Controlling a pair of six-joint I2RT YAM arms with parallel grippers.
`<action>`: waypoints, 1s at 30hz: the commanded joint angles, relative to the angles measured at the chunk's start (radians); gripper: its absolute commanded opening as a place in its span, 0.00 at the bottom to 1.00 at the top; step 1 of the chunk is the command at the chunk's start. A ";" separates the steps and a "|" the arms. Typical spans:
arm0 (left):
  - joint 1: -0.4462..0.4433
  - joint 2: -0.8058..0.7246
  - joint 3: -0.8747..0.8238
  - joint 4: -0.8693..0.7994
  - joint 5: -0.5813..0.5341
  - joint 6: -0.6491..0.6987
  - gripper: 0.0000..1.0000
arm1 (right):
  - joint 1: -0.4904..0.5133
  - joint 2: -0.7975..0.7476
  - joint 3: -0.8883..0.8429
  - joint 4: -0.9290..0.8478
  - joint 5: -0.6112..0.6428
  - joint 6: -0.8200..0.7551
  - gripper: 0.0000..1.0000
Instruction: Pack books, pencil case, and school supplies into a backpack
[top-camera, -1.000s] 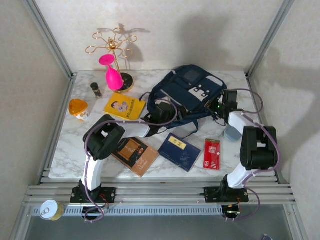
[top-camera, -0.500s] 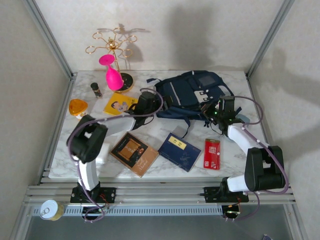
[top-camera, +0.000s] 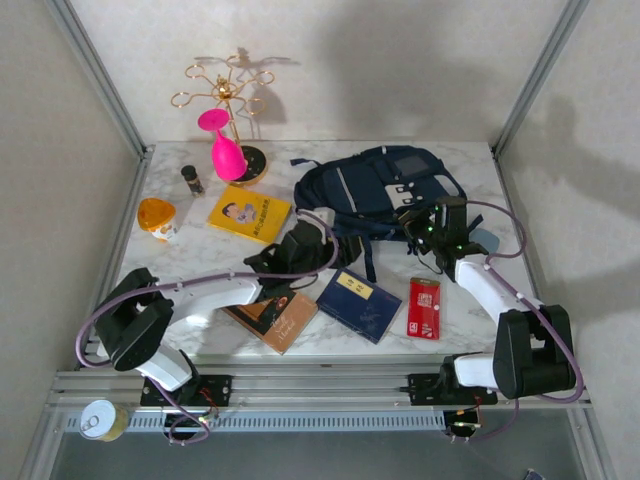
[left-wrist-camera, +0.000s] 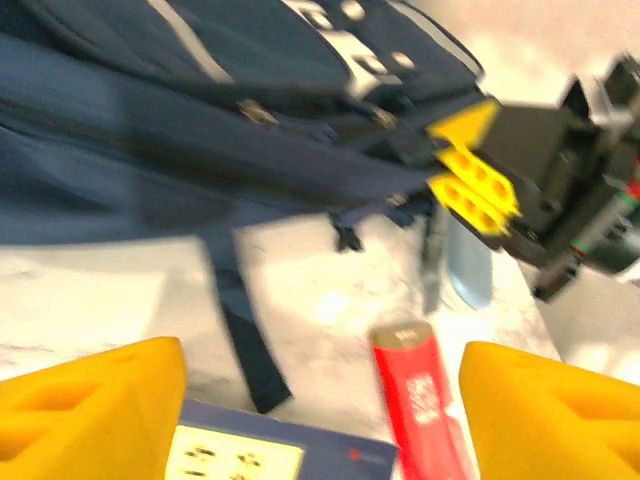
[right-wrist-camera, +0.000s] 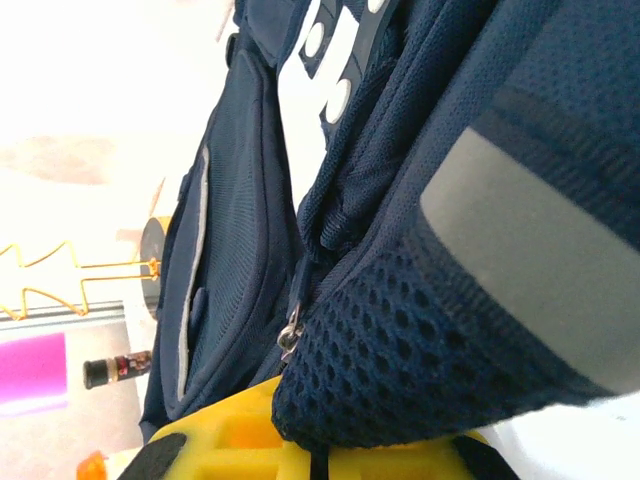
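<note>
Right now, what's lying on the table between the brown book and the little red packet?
The navy blue book lies flat between the brown book and the red packet, seen in the top view.

On the worktop (top-camera: 190, 255) the backpack (top-camera: 375, 185) lies toward the back, the right tool (top-camera: 432, 228) touching its near-right corner and the left tool (top-camera: 322, 248) just beside its near-left edge, with the brown book (top-camera: 278, 318), navy book (top-camera: 358, 303) and red packet (top-camera: 424, 307) in front.

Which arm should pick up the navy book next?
Left. The left arm has open, empty jaws beside the navy book. The right arm has its jaws shut on the backpack edge, so releasing would likely let it slump.
</note>
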 joint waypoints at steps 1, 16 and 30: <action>-0.058 0.085 0.029 0.073 -0.011 0.028 0.60 | 0.021 -0.056 0.005 0.075 -0.043 0.055 0.00; -0.111 0.476 0.280 0.354 -0.117 0.297 0.51 | 0.037 -0.111 -0.003 0.060 -0.044 0.073 0.00; -0.102 0.632 0.433 0.403 -0.224 0.307 0.26 | 0.038 -0.117 -0.023 0.064 -0.035 0.073 0.00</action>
